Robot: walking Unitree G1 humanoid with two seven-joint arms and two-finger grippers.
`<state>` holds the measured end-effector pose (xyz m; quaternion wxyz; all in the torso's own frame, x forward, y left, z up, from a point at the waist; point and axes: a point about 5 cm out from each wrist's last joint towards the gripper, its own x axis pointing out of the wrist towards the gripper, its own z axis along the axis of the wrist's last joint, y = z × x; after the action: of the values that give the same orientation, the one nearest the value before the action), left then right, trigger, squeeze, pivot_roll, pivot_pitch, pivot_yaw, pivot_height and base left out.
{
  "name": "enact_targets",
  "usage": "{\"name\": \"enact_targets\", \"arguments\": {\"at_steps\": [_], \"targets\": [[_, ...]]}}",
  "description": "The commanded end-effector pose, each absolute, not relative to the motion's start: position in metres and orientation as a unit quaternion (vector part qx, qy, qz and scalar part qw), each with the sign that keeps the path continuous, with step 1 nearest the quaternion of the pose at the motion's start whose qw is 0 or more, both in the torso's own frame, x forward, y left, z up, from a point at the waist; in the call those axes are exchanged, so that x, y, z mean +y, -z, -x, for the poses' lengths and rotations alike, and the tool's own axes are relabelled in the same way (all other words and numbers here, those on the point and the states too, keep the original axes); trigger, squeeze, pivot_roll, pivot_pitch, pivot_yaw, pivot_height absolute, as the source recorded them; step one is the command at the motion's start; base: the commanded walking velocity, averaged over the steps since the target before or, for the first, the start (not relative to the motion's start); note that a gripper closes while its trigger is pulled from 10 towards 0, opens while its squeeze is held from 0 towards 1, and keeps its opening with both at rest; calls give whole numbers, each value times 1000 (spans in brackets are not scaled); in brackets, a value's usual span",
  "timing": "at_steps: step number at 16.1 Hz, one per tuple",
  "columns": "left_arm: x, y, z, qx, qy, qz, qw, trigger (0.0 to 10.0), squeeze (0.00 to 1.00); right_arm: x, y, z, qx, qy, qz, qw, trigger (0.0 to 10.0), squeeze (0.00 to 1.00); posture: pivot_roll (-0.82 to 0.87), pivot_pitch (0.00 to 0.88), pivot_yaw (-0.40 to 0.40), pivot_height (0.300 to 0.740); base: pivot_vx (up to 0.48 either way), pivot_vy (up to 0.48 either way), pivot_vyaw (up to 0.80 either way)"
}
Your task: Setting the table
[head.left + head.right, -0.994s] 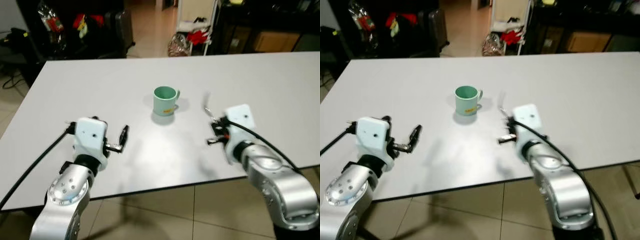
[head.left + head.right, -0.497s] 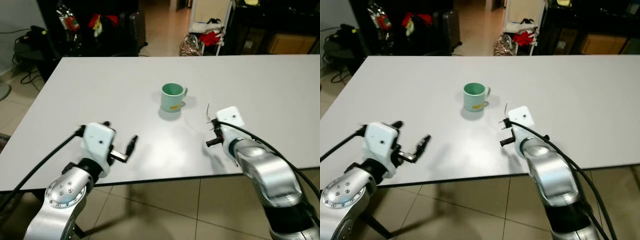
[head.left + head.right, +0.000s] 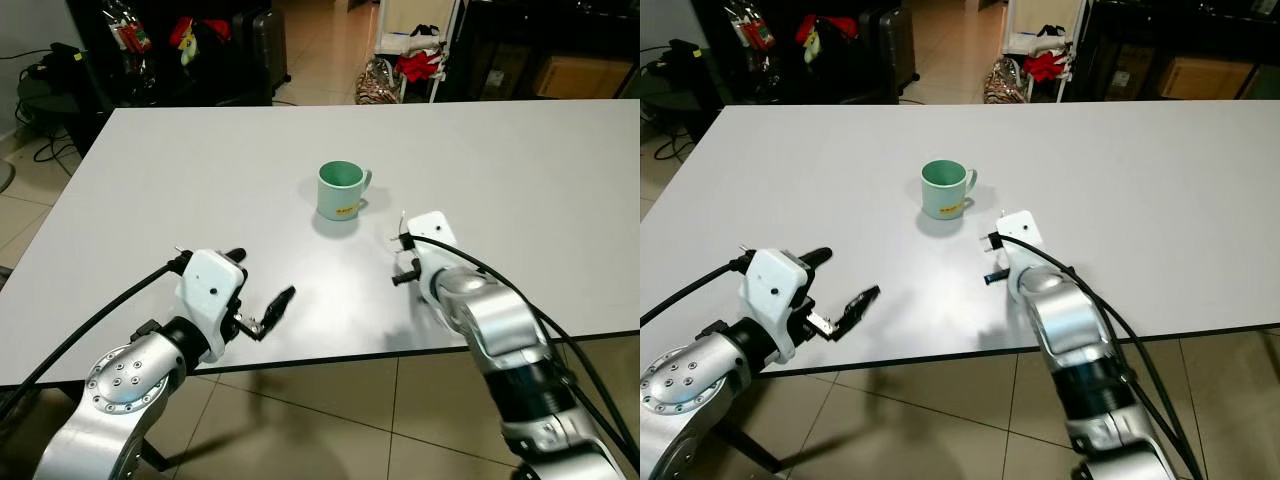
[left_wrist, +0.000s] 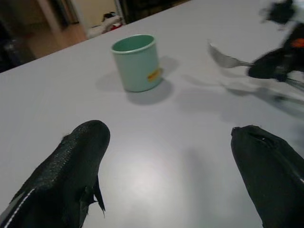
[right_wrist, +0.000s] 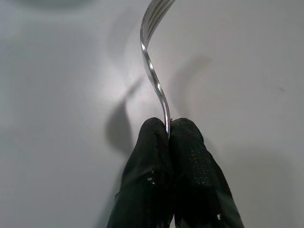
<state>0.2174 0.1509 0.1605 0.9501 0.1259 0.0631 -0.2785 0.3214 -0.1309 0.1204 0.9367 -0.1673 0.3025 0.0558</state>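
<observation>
A mint-green mug (image 3: 340, 190) stands upright near the middle of the white table (image 3: 180, 160). To its right and nearer to me, my right gripper (image 5: 168, 129) is shut on the handle of a silver fork (image 5: 153, 71). The fork's tines point toward the mug and are raised clear of the tabletop. My right gripper (image 3: 402, 275) is low over the table, near its front edge. My left gripper (image 3: 258, 280) hangs open over the front edge, left of the mug, with nothing between its fingers (image 4: 71, 171). The left wrist view looks at the mug (image 4: 136, 61) and the fork (image 4: 225, 59).
The table's front edge (image 3: 330, 362) runs just under both grippers, with tiled floor (image 3: 330, 420) below. Beyond the far edge stand a dark suitcase (image 3: 255, 45), bags with red items (image 3: 410, 65) and dark cabinets (image 3: 540, 50). Bare tabletop lies all around the mug.
The camera has shifted. Relative to the mug, my right gripper with the fork has moved a little left and nearer me. My left gripper has drawn back toward the front edge.
</observation>
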Motion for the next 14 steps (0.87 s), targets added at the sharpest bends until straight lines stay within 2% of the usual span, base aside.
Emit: {"name": "enact_targets", "arguments": {"at_steps": [1, 9, 14], "targets": [[148, -162, -213, 65, 298, -131, 943, 10000, 0, -131, -122, -329, 293, -45, 166, 940, 10000, 0, -88, 0, 8, 740, 0, 0, 0], [153, -158, -207, 86, 316, -136, 935, 10000, 0, -127, -113, -348, 295, -37, 192, 935, 10000, 0, -77, 0, -2, 740, 0, 0, 0], [153, -156, -205, 91, 323, -138, 932, 10000, 0, -133, -108, -353, 309, -29, 211, 927, 10000, 0, -79, 0, -2, 740, 0, 0, 0]]}}
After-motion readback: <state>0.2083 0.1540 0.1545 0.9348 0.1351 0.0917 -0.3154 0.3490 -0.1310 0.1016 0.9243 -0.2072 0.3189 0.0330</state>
